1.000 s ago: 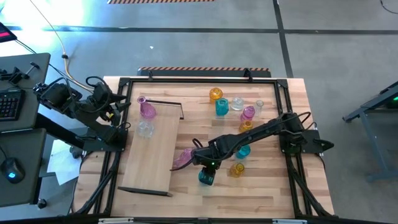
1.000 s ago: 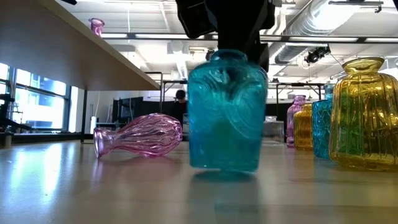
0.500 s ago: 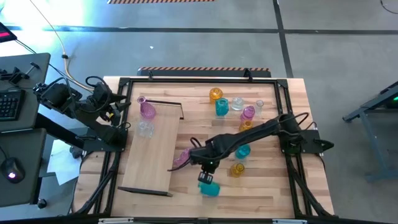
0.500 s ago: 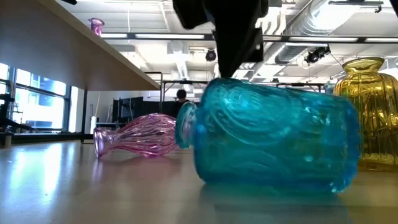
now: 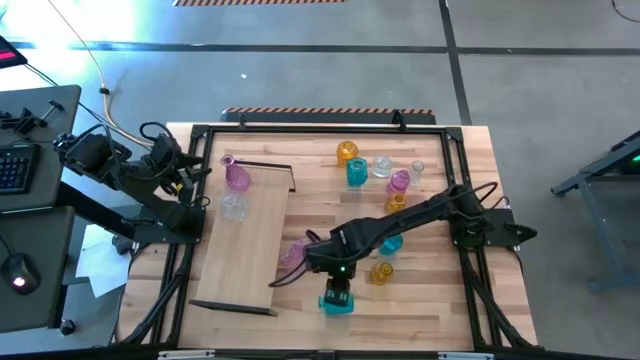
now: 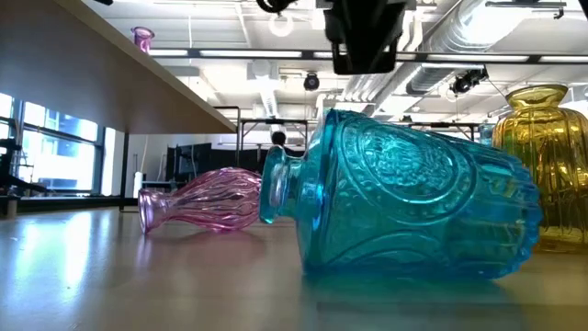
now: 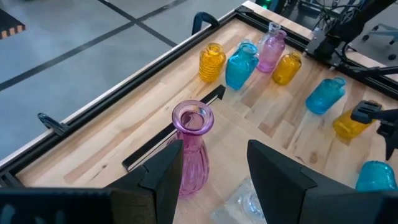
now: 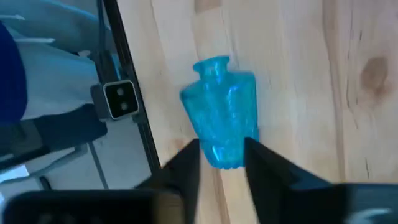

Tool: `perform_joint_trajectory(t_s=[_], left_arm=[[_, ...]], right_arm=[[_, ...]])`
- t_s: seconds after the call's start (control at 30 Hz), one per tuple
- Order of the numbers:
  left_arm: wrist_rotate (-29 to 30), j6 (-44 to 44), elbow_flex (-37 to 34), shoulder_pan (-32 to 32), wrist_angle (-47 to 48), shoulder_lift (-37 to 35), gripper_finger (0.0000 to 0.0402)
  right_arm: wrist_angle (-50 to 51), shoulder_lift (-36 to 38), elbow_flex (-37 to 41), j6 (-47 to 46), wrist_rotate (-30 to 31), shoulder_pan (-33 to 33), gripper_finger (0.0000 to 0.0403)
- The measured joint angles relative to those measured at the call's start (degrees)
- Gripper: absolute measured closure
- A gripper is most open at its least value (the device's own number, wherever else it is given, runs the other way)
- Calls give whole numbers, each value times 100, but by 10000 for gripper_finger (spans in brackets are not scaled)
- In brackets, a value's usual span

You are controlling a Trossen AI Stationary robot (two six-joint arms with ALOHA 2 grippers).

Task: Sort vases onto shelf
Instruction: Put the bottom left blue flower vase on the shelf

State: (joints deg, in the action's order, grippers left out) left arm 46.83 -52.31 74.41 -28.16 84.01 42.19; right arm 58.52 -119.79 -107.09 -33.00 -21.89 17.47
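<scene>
Right gripper (image 5: 337, 283) hangs directly over the toppled teal vase (image 5: 337, 300), fingers parted with the glass below them, not clamped. Over at the table's left edge, the left gripper (image 5: 200, 170) waits with jaws partly open. Biggest piece on the table, the shelf (image 5: 245, 240), carries an upright pink vase (image 5: 237, 176) and a clear one (image 5: 233, 207). That teal vase lies on its side near the front edge; a pink bottle (image 6: 204, 200) lies beside the shelf.
</scene>
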Motion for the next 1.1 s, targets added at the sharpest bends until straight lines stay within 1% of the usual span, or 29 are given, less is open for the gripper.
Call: perform_joint_trajectory(t_s=[0.07, 0.23, 0.3, 0.4, 0.53, 0.7, 0.87, 0.97, 1.1], left_arm=[[1, 1, 0, 1, 0, 0, 232], [-1, 0, 0, 0, -31, 0, 232], [-33, 0, 0, 0, -31, 0, 232], [-90, 0, 0, 0, -33, 0, 232], [-131, 0, 0, 0, -32, 0, 232], [-130, 39, 0, 1, -31, 0, 232], [-129, 42, 0, 2, -31, 0, 232], [-129, 42, 0, 1, -30, 0, 232], [-129, 42, 0, 2, -31, 0, 232]], right_arm=[[-234, 0, 13, -22, 2, -2, 235], [-355, 7, 205, -56, 13, 15, 128], [-344, 6, 315, -67, 3, 32, 97], [-384, 9, 492, -225, -131, 79, 65], [-513, 9, 696, -307, -118, 200, 49], [-887, 11, 879, -316, 335, 388, 48], [-1536, 11, 1176, -361, 787, 560, 48], [-1949, 11, 1441, -574, 835, 612, 48], [-2266, 11, 1868, -828, 798, 653, 48]])
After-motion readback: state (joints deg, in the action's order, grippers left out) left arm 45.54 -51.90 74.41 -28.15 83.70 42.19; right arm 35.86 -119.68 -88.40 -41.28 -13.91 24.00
